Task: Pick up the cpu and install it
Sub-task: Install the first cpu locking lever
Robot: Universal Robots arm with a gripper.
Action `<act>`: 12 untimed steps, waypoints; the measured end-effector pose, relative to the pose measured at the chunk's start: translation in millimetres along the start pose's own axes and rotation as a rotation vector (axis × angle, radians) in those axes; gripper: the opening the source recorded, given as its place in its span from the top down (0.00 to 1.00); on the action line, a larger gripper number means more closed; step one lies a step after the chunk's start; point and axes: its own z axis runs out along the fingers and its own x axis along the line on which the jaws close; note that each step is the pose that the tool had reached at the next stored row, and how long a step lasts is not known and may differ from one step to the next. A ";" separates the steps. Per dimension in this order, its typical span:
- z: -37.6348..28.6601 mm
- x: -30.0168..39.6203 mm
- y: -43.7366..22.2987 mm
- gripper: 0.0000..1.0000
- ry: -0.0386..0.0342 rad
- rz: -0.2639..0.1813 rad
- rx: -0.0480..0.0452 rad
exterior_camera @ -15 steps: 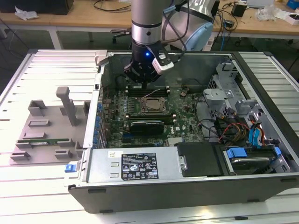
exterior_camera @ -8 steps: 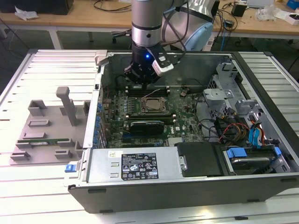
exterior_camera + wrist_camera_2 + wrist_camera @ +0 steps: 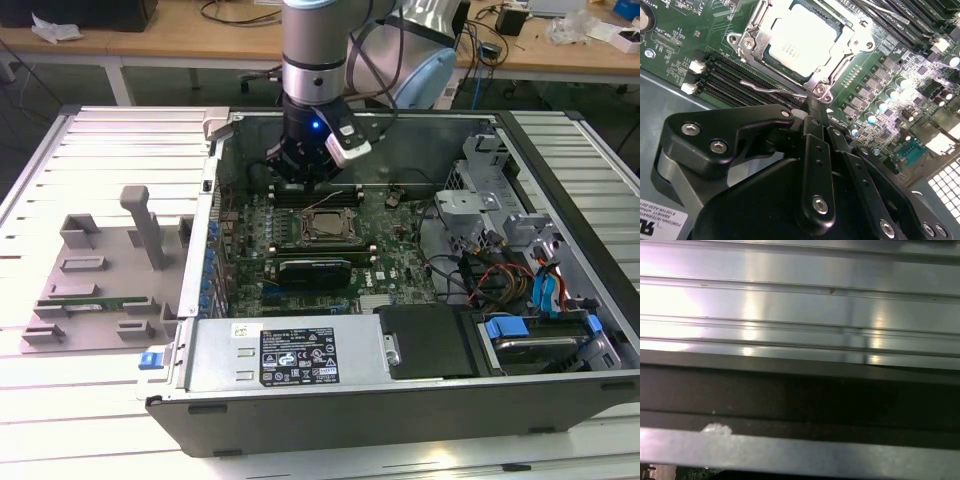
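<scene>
I see the cpu seated flat in its socket frame on the motherboard, metal top up (in the exterior view it sits mid-board). My gripper hangs just above the frame's corner by the thin latch lever, its fingers drawn together on nothing. Around it stands the open computer case.

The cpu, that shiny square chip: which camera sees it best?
The second wrist view: there the cpu looks big and clear, sitting in its metal socket frame. In the exterior view it is just a small square on the green motherboard, below the gripper.
</scene>
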 end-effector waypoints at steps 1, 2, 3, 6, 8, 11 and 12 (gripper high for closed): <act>0.7 0.0 0.0 0.89 0.0000 0.000 -0.0001; 1.5 -0.1 0.1 0.89 0.0000 0.000 0.0000; 3.3 -0.1 0.1 0.89 0.0000 0.000 -0.0001; 10.2 -0.1 0.3 0.89 -0.0001 0.000 -0.0001; 13.9 -0.1 0.4 0.89 0.0000 0.000 -0.0001; 16.5 -0.3 0.4 0.89 0.0003 0.001 0.0005; 16.6 -0.6 0.5 0.89 0.0002 0.004 0.0014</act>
